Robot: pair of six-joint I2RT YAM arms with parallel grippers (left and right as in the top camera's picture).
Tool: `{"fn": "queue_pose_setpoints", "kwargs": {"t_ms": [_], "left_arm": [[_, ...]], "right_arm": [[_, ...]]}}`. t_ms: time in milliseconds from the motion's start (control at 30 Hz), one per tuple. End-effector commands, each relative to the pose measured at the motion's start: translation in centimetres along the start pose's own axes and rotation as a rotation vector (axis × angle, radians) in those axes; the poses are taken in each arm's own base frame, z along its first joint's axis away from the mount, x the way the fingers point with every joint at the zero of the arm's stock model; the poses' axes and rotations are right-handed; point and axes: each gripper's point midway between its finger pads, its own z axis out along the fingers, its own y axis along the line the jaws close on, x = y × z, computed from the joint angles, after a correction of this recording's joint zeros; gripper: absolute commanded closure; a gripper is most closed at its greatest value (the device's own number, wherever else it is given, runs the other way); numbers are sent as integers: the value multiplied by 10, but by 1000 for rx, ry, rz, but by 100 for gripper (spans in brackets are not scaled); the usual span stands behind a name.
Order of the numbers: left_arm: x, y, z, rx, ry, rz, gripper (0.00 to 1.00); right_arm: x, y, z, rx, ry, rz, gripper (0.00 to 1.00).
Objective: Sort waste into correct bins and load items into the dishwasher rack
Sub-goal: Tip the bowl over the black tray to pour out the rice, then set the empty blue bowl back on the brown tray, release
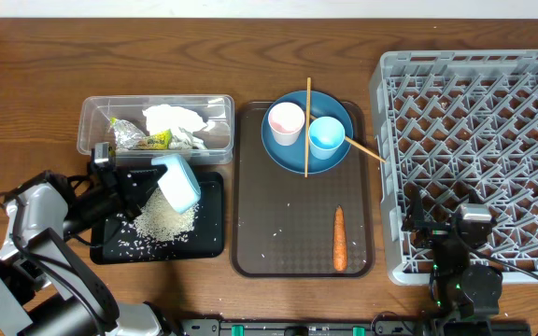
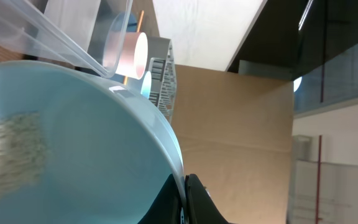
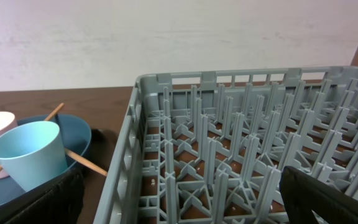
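Pale blue bowl (image 1: 177, 181) is tilted over the black tray (image 1: 211, 245), our left end effector (image 1: 150, 175) clenched on its rim, so we dump rice (image 1: 162, 221) there; right end effector (image 1: 445, 224) hangs released over the near corner of the dishwasher rack (image 1: 474, 103).

My left arm (image 1: 35, 229) comes in from the near-left corner with the elbow bent and the wrist rolled over sideways. The left gripper (image 1: 148, 179) is clamped tight on the rim of the pale blue bowl (image 1: 177, 182), holding it tipped. My right arm (image 1: 460, 280) sits low on the near-right side, pointing away from me. The right gripper (image 3: 185, 208) has its fingers (image 3: 42, 199) spread as wide as they go, nothing between them.
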Motion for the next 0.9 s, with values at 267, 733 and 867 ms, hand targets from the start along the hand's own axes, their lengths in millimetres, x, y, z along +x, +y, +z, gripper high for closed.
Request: {"fn": "queue_pose_setpoints", "kwargs": {"t_ms": [267, 733, 867], "left_arm": [[3, -9, -5, 37, -25, -8, 94], [5, 10, -3, -101, 22, 74, 94], [11, 10, 3, -225, 83, 142, 94]], "right_arm": [[1, -1, 0, 5, -1, -5, 1], [1, -1, 0, 5, -1, -5, 1], [1, -1, 0, 5, -1, -5, 1]]}}
